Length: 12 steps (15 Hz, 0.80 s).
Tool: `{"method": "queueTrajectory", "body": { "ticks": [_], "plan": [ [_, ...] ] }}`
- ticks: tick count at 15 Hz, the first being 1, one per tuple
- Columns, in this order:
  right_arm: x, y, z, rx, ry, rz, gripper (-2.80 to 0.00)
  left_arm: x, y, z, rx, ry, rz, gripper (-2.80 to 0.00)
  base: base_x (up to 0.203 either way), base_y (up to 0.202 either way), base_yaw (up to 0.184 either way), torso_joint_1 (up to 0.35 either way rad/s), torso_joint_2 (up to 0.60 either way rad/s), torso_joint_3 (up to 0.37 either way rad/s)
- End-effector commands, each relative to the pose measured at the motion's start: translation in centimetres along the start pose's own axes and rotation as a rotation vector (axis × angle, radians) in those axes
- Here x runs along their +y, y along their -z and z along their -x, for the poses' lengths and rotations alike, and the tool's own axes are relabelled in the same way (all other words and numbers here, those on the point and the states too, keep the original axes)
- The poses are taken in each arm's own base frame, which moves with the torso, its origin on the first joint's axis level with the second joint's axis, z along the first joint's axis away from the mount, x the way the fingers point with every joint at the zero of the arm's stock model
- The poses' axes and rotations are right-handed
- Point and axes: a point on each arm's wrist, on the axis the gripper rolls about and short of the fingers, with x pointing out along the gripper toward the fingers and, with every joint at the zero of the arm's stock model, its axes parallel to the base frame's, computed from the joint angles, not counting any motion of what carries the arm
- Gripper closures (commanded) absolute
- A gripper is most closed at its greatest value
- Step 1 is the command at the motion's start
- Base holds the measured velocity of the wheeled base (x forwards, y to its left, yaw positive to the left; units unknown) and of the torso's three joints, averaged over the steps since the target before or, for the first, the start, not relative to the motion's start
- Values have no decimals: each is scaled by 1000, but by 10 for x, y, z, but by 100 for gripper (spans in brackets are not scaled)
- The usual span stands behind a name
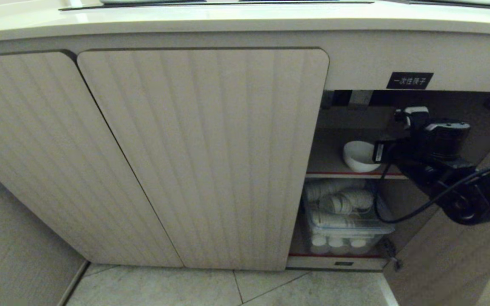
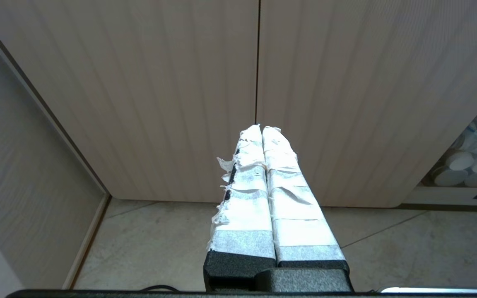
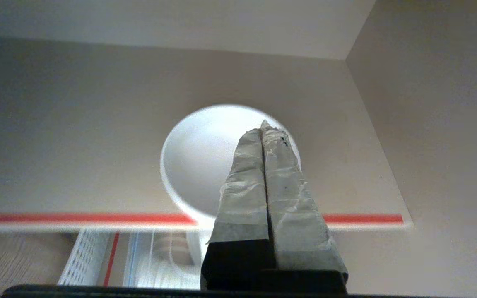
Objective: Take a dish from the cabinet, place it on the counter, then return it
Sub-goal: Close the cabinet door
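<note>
Black and bulky, the right arm (image 1: 470, 191) fills the lower right of the head view, reaching from the frame's right edge up and leftward into the open compartment of the cabinet (image 1: 202, 157), its wrist roughly level with the upper shelf. In the right wrist view the right gripper (image 3: 264, 126) shows its two tape-wrapped fingers (image 3: 242, 182) pressed flat together, with nothing between them; their tips sit over the inner side of the dish (image 3: 205, 161), though whether they touch it cannot be told.

That dish (image 1: 357, 155), a small white bowl, stands upright on the red-edged shelf (image 1: 338, 174), right at its front edge (its rim slightly overhangs in the wrist view). Below it a clear bin (image 1: 347, 229) holds stacked white cups (image 1: 338, 204).

Across the top of the head view runs the counter (image 1: 228, 19). A black label (image 1: 409, 80) sits above the opening.

In the left wrist view the left gripper (image 2: 262, 128) hangs before the closed ribbed doors (image 2: 180, 95), its taped fingers likewise shut and empty, above the tiled floor (image 2: 160, 244).
</note>
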Motion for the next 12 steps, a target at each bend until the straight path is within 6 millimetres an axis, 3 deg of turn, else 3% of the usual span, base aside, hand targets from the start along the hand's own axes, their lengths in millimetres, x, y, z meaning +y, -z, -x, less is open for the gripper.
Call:
{"method": "queueTrajectory", "body": {
  "ticks": [1, 7, 12],
  "plan": [
    [0, -8, 14, -17, -8, -2, 0, 0, 0, 0, 1, 0, 1, 0, 0, 0, 0, 0, 0, 0],
    [-8, -19, 37, -37, -9, -11, 0, 0, 0, 0, 0, 0, 1, 0, 0, 0, 0, 0, 0, 0],
    [-18, -21, 74, -25, -53, -8, 0, 0, 0, 0, 0, 0, 1, 0, 0, 0, 0, 0, 0, 0]
  ]
}}
